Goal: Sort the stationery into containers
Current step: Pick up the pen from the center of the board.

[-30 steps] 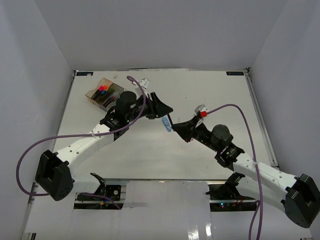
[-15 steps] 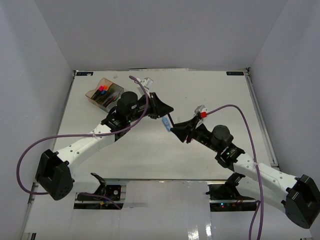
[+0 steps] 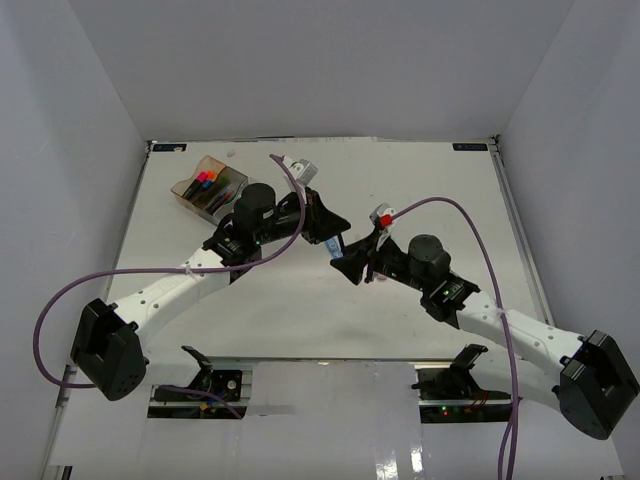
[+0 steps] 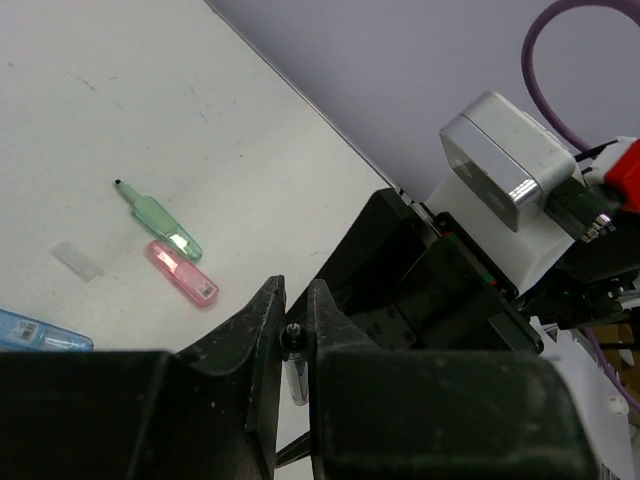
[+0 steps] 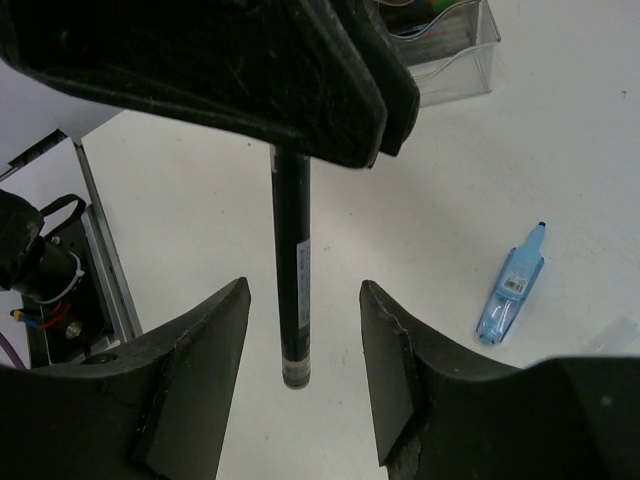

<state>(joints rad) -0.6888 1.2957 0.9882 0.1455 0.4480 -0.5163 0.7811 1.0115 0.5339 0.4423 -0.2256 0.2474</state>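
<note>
Left jaws clamped on thin pen [image 5: 292,270] | right jaws apart, gaps either side of it

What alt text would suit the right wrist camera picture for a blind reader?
The left gripper pinches one end of a thin black pen, with the right gripper open around it, not touching. A pastel blue marker lies on the white table nearby.
</note>
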